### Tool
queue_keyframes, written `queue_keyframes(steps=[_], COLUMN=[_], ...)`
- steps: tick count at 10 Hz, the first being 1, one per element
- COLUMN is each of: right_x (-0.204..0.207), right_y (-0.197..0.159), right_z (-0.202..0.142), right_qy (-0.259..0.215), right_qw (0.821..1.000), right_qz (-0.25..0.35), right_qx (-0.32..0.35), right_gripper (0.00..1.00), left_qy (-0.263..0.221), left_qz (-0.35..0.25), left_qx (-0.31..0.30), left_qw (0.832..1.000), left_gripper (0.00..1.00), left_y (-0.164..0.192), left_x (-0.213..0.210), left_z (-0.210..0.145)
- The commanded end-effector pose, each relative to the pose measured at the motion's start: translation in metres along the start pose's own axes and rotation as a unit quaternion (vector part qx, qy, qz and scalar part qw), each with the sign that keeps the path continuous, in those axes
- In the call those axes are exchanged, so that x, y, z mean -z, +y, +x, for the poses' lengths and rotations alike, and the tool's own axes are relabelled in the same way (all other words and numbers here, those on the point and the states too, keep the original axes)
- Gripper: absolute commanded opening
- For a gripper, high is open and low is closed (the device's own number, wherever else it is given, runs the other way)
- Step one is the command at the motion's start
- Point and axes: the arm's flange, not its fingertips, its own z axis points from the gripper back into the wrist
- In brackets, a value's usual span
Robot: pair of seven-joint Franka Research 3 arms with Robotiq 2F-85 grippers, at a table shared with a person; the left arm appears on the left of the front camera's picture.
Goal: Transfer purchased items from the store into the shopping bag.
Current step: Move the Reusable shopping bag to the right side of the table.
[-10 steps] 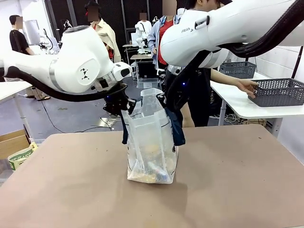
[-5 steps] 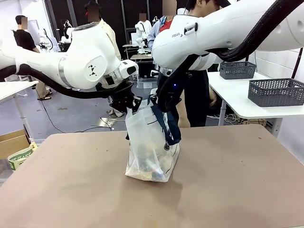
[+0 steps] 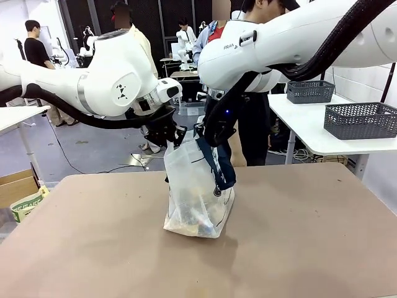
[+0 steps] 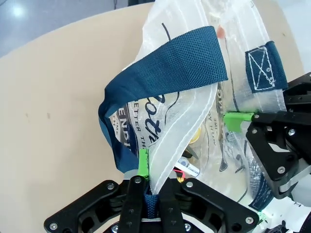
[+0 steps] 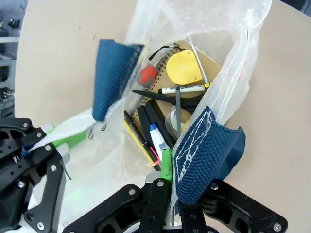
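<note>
The shopping bag [image 3: 195, 186], translucent white with navy straps, hangs tilted between my two arms, its bottom at the tabletop. My left gripper [image 3: 167, 138] is shut on the bag's left rim, and the left wrist view shows its jaws [image 4: 148, 170] pinching plastic beside a strap [image 4: 170, 68]. My right gripper [image 3: 208, 133] is shut on the opposite rim, seen up close [image 5: 167, 167] next to the other strap [image 5: 206, 150]. Inside lie the purchased items: a yellow tape measure [image 5: 182, 68], a marker [image 5: 182, 90], a red-handled tool [image 5: 148, 74] and several pens.
A person [image 3: 254, 124] stands right behind the bag at the far side of the brown table [image 3: 298, 236]. Two dark grey lattice baskets [image 3: 363, 119] sit on a white side table at the right. A cardboard box [image 3: 15, 186] stands on the floor at the left.
Both grippers have drawn together, narrowing the bag's mouth and tipping the bag. The person's hand has left the grey basket. Little has moved in the last half second.
</note>
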Motion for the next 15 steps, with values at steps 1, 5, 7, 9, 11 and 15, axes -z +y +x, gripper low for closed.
queue_keyframes(steps=[1,5,7,9,11,15], right_x=[0.004,0.004,-0.001,-0.002,0.001,0.006], right_y=[0.005,0.001,-0.002,-0.003,-0.004,-0.003], right_z=[0.008,0.014,0.017,0.019,0.019,0.021], right_qy=[-0.008,-0.007,-0.019,-0.019,-0.012,0.0], right_qw=[1.0,0.998,0.997,0.996,0.997,0.997], right_qz=[0.01,0.033,0.039,0.043,0.042,0.037], right_qx=[0.027,0.052,0.071,0.071,0.067,0.063], right_gripper=[0.0,0.0,0.0,0.0,0.0,0.0], left_qy=[0.001,0.0,0.005,0.004,-0.01,-0.023], left_qz=[-0.025,-0.036,-0.039,-0.052,-0.063,-0.088], left_qx=[0.011,0.039,0.038,0.036,0.042,0.06], left_qw=[1.0,0.999,0.999,0.998,0.997,0.994], left_gripper=[0.0,0.0,0.0,0.0,0.0,0.1], left_y=[-0.011,-0.022,-0.024,-0.027,-0.026,-0.029], left_x=[0.001,-0.001,0.001,0.002,0.0,-0.007], left_z=[0.0,-0.007,-0.009,-0.009,-0.009,-0.011])
